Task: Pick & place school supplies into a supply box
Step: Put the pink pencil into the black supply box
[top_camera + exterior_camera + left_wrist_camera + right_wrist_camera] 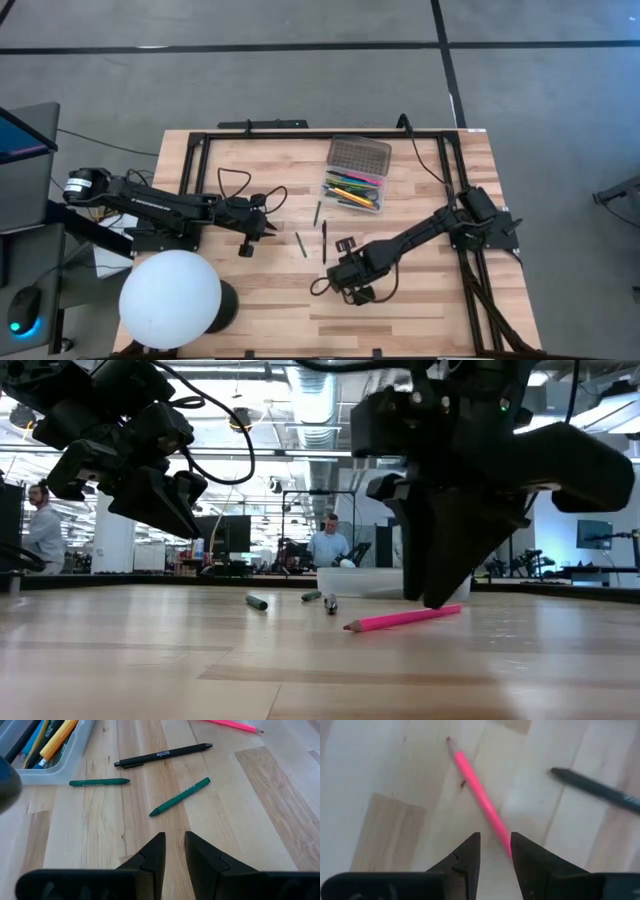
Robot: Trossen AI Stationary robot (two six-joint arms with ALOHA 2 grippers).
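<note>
Black pen (162,755) marked "scale", left jaws narrowly apart, empty, right jaws straddling pink pencil (480,799).

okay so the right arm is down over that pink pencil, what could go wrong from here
1. The pink pencil lies slanted and off toward one finger of the right gripper, not centred, so closing may nudge or roll it instead of pinching it.
2. The black pen lies close by; a sideways correction could knock it.
3. The left gripper hovers near two green crayons beside the supply box, so both arms heading there might crowd each other.
</note>
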